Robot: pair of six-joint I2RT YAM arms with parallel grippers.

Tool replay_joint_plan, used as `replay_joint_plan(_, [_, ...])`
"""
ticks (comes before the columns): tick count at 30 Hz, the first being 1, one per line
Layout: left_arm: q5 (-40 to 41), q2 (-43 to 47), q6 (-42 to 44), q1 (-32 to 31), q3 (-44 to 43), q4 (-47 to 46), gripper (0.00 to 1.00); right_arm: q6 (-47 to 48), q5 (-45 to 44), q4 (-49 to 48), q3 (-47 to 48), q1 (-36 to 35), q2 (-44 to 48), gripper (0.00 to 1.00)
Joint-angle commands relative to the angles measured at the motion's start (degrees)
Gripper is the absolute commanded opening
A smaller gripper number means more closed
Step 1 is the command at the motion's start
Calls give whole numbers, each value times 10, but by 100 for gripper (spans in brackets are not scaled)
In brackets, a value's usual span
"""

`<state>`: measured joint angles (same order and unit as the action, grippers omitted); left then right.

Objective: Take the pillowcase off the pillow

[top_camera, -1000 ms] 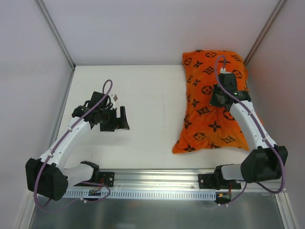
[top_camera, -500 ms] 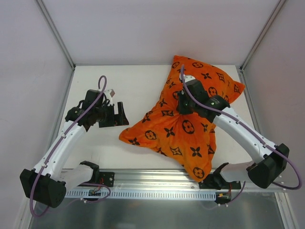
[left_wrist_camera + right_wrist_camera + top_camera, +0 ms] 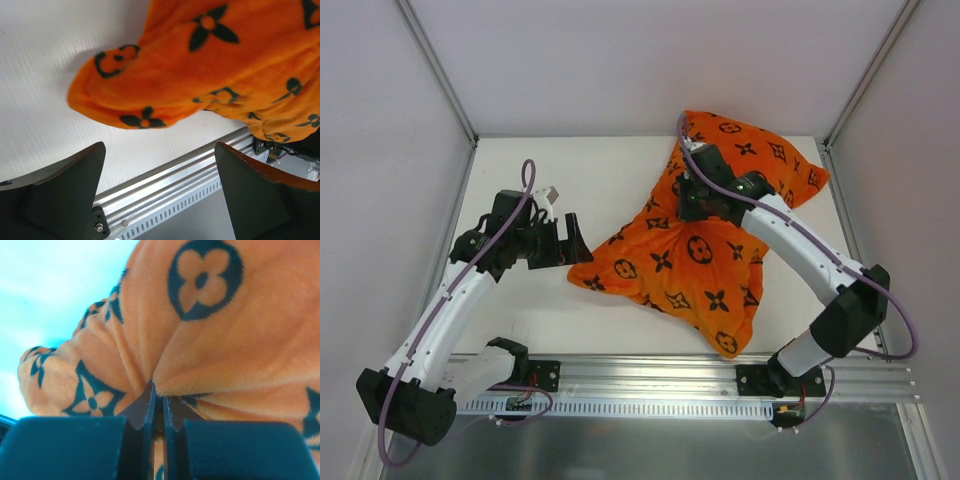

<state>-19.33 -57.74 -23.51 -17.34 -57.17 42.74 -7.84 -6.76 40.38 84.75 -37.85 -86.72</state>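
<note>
there — pillowcase (image 3: 700, 262) between right gripper (image 3: 159, 396) tips — corner near left gripper (image 3: 160, 150)

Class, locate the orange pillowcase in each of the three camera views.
Top external: pillowcase fills the centre-right.
Left wrist: upper right, beyond the open left fingers.
Right wrist: most of the frame, a fold pinched by the right fingers.
Shared landmark: the aluminium rail, in top and left wrist views.
</note>
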Motion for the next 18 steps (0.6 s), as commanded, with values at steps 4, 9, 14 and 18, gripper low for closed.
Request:
replay_joint_plan(4, [-16,34,-24,-7,-23,1,92,32,137,49,307,-48,-183,48])
replay_joint_plan(9, [4,30,-23,-11,-27,9,90,69,29,112,395,-52,-189,99])
replay_joint_plan(14, [41,-5,-57,-68,-29,10,90,23,21,-27,113,64,17,96])
replay_joint_plan(18, [78,-34,-82,-145,-51,2,94,-7,42,-39,-4,186,71,96])
